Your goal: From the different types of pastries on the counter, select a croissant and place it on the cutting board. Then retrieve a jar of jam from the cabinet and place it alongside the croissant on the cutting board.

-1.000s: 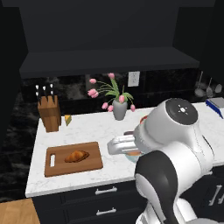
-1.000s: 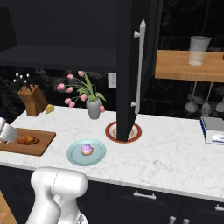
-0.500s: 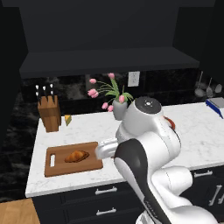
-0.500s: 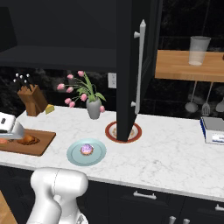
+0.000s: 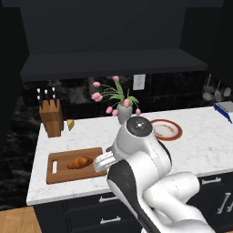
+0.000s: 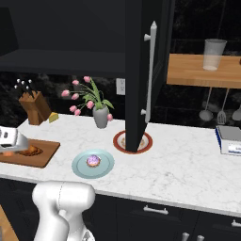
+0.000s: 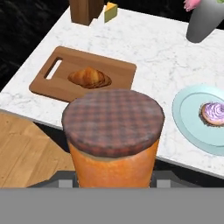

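Second step in hand: tool [image 7: 113,181] clamped round jam jar [image 7: 113,133]. Croissant [image 7: 89,78] on cutting board [image 7: 120,70]. Next: set jar beside it.

my jar of jam [image 7: 113,148] orange with a brown-grey checked lid, golden-brown croissant [image 7: 89,78] on my brown wooden cutting board [image 7: 120,70], white grey-veined marble counter [image 7: 154,52], pale blue plate [image 7: 187,121] under purple-frosted donut [image 7: 214,112], pink tulips [image 5: 105,97]
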